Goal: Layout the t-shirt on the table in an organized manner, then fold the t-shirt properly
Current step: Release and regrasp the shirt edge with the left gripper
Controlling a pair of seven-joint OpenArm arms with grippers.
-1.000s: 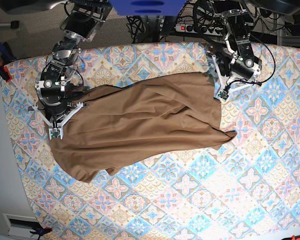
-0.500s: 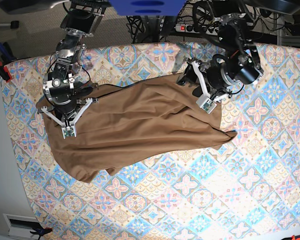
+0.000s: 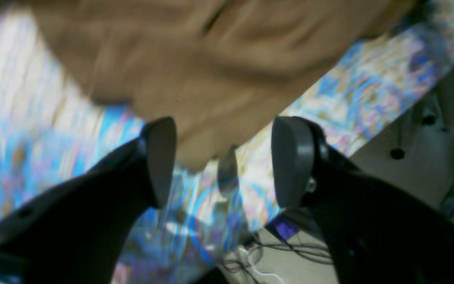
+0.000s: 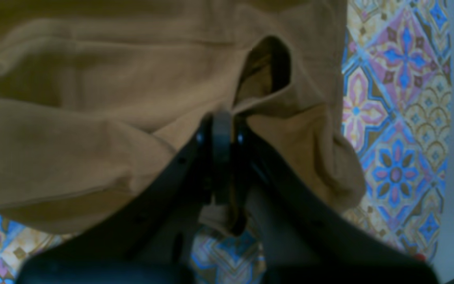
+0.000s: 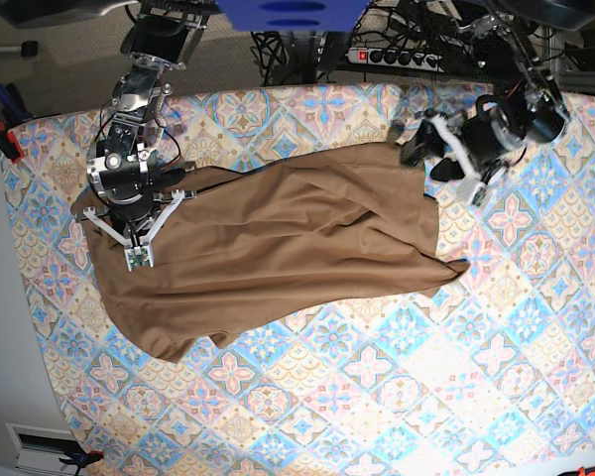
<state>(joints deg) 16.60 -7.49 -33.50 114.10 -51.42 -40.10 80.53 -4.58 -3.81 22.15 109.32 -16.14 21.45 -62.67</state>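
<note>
Tan-brown and wrinkled, the soft cloth t-shirt (image 5: 278, 248) lies spread across the upper middle of the bench (image 5: 397, 397), a wide flat top patterned with pastel blue, pink and cream tiles. It sits as a slanted, lopsided sheet with long creases running through it, one pointed corner poking out toward the base view's right and a rounded lobe hanging low on that view's left. Over on that left side, the right gripper (image 4: 222, 130) has its black fingers (image 4: 221, 157) pressed together on a pinch of the t-shirt's edge, the fabric bunched into a small dark-mouthed fold just above the tips. Patterned tile shows beside and below the cloth in the right wrist view. On the base view's right, the left gripper (image 5: 424, 151) hangs by the shirt's upper corner with its fingers (image 3: 160, 157) spread wide apart and nothing between them. In its blurred wrist view the brown cloth lies beyond the tips, with the bench edge and some cables (image 3: 290, 252) lower down.
</note>
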